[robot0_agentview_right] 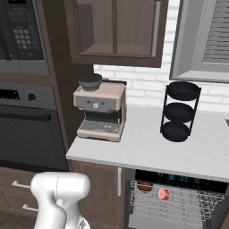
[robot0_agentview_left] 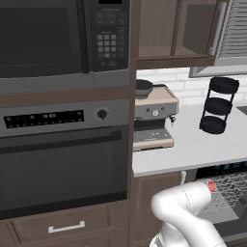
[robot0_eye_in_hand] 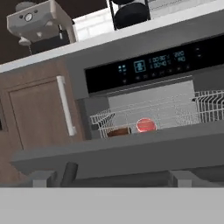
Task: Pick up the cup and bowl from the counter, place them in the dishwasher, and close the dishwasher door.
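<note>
Although the gripper (robot0_eye_in_hand: 111,178) shows just two dark finger tips low in the hand view, these stand wide apart with nothing between them, at about seven and five o'clock of the picture. Just beyond them lies the dishwasher door (robot0_eye_in_hand: 131,153), a dark grey panel dropped partly open, its upper edge crossing the view from nine to three o'clock. Past that edge sits the wire rack (robot0_eye_in_hand: 166,114), and in it a red cup (robot0_eye_in_hand: 145,125) at the centre with a brown bowl (robot0_eye_in_hand: 118,131) just beside it toward nine o'clock; both look already loaded. Above them runs the black control strip of the dishwasher (robot0_eye_in_hand: 153,65) with its teal lights, and at twelve o'clock the counter (robot0_eye_in_hand: 65,48) carries a coffee machine (robot0_eye_in_hand: 39,19) and a black tiered stand (robot0_eye_in_hand: 129,13). What seems left is shutting the door. The risk, as a judgement: pushing with spread fingers from this low angle, a tip could slide off the door's edge or catch the rack wires, jolting the cup or leaving the door ajar.
</note>
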Robot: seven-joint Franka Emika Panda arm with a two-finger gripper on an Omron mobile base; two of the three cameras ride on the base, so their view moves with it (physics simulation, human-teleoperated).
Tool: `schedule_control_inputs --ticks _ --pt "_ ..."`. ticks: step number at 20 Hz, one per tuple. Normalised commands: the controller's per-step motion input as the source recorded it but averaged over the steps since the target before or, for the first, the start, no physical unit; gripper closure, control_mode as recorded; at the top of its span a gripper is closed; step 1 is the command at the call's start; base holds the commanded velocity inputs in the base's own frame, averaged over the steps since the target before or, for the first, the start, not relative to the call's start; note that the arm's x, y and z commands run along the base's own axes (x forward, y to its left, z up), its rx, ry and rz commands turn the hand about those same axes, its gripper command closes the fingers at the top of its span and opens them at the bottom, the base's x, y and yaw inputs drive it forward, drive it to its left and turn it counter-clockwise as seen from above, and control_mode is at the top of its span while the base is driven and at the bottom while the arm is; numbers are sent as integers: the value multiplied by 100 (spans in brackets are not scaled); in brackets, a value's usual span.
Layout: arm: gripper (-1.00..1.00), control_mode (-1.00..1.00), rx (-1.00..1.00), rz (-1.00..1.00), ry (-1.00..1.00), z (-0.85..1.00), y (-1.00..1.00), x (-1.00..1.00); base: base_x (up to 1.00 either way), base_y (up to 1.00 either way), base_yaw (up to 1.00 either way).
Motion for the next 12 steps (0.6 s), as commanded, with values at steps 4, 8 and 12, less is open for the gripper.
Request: schedule_control_inputs --ticks 4,8,12 --pt "-100 -100 5 0 -5 -91 -6 46 0 0 0" --pt "-100 -100 9 0 -4 -77 -39 45 0 0 0" --pt "-100 -100 15 0 -16 -74 -39 65 0 0 0"
